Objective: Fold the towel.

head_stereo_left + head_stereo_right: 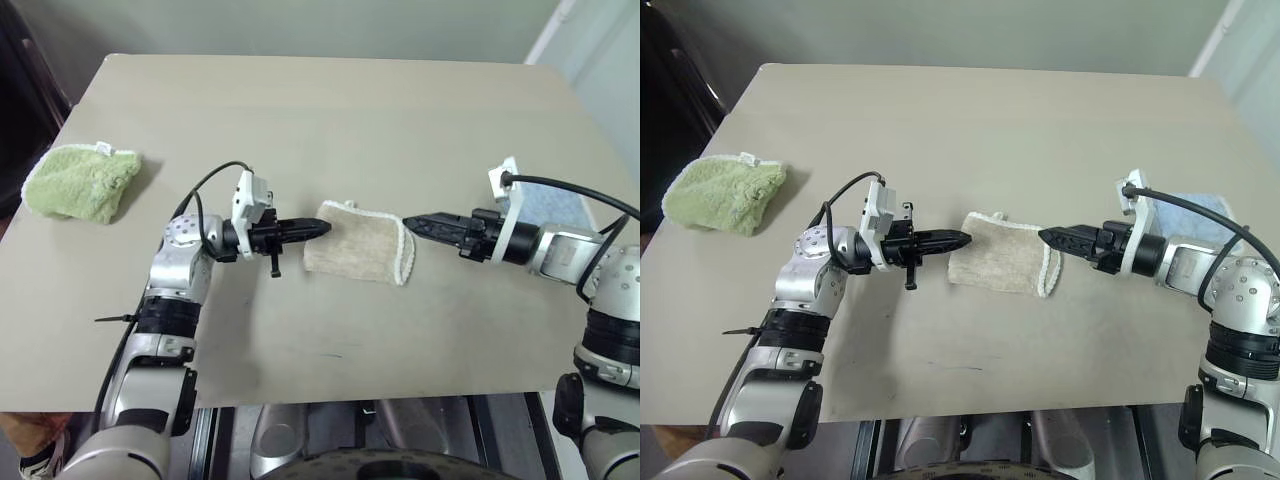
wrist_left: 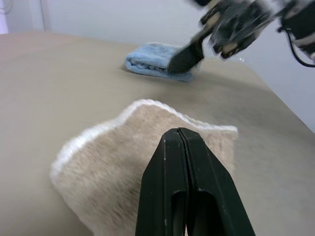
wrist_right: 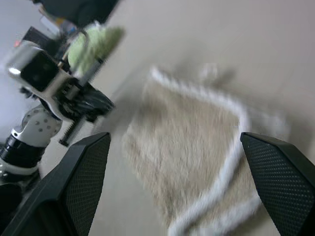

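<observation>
A plain beige table (image 1: 330, 110) filled the scene, with a pale wall behind it. At the table's far left edge lay a fluffy green cloth (image 1: 80, 181), bunched into a soft heap and well apart from everything else. Moving right, the left gripper (image 1: 318, 229) reached in level from the left, its two black fingers pressed tightly together with nothing between them; its tip sat just at the left edge of the towel (image 1: 360, 243), though contact could not be confirmed. The towel, beige terry with a white stitched border, lay folded into a small compact shape at the middle of the table, flat on the surface, its white-edged side facing right. Just to its right, the right gripper (image 3: 177, 142) pointed toward the towel from the right, angled slightly downward, its fingers spread wide apart and empty, raised off the cloth. Farther right, near the table's right edge, a light blue cloth (image 2: 157, 60) lay folded, partly hidden behind the right arm.
</observation>
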`<state>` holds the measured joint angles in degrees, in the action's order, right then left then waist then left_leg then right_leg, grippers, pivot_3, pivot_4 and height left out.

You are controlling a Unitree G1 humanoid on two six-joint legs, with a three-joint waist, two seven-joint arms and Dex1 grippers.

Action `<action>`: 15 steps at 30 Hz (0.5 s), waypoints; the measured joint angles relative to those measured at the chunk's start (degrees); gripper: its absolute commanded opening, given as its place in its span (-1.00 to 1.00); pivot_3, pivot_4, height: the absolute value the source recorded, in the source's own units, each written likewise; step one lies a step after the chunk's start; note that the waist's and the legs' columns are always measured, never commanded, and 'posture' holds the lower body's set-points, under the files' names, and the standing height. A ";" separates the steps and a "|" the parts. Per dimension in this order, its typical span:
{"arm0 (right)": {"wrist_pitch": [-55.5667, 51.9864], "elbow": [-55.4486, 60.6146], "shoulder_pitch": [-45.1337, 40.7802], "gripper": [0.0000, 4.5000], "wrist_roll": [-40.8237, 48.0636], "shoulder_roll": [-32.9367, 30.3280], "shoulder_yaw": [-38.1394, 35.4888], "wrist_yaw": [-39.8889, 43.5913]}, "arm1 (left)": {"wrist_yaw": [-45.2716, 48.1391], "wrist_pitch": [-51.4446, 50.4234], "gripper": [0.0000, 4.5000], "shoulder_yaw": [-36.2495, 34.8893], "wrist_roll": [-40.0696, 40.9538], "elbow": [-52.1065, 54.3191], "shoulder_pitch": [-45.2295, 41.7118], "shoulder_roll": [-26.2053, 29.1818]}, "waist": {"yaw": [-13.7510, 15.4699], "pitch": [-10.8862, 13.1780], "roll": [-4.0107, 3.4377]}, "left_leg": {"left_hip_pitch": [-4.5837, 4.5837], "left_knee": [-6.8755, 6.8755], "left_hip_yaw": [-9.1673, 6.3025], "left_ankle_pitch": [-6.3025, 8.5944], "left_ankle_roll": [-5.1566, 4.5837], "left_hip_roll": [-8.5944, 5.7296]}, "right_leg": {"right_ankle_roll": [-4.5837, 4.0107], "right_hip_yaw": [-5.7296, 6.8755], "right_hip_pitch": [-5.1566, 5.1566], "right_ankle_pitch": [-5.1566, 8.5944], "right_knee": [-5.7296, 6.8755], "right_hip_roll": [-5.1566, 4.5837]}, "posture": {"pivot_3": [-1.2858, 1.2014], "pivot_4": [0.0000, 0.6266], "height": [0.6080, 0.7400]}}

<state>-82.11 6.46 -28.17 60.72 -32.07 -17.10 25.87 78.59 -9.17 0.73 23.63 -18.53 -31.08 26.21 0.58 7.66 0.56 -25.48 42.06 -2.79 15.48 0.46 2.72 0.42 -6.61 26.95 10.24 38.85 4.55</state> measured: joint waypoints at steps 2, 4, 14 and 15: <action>-1.69 -2.59 -0.14 0.98 -0.33 0.93 0.45 -0.79 | -0.22 -0.01 -1.00 -0.02 0.02 0.68 0.44 0.24 | -0.02 0.01 -0.02 | -0.05 0.00 0.01 0.00 -0.01 0.00 | 0.09 0.00 0.08 -0.10 0.02 0.00 | 0.03 -0.52 0.44; -2.25 -4.02 -0.36 0.98 -0.83 1.91 1.12 -1.16 | -0.39 -0.07 -1.00 -0.03 0.09 0.94 0.51 0.28 | -0.12 0.01 -0.03 | -0.06 0.00 0.01 0.01 -0.02 0.01 | 0.15 0.00 0.12 -0.18 0.04 0.00 | 0.03 -0.52 0.44; -2.13 -10.24 -1.57 0.98 -3.43 3.11 2.80 -0.41 | -0.61 -1.30 -1.00 -0.19 1.34 5.18 3.24 2.29 | -0.35 0.02 -0.03 | -0.30 0.00 0.00 0.03 -0.05 0.02 | -0.08 0.02 0.39 -0.36 0.08 0.00 | 0.03 -0.52 0.44; -1.85 -10.48 -1.55 0.98 -4.01 3.48 3.40 -0.30 | -0.57 -1.61 -1.00 -0.09 1.45 5.76 3.84 2.53 | -0.40 0.02 -0.03 | -0.35 0.00 0.00 0.03 -0.04 0.03 | -0.15 0.02 0.46 -0.43 0.09 0.00 | 0.03 -0.52 0.44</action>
<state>-83.96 -4.03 -29.72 56.71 -28.59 -13.69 25.56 78.02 -10.78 0.65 25.08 -12.77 -27.24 28.74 0.18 7.68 0.53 -25.84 42.06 -2.79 15.51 0.41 2.75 0.26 -6.60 27.41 9.81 38.94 4.55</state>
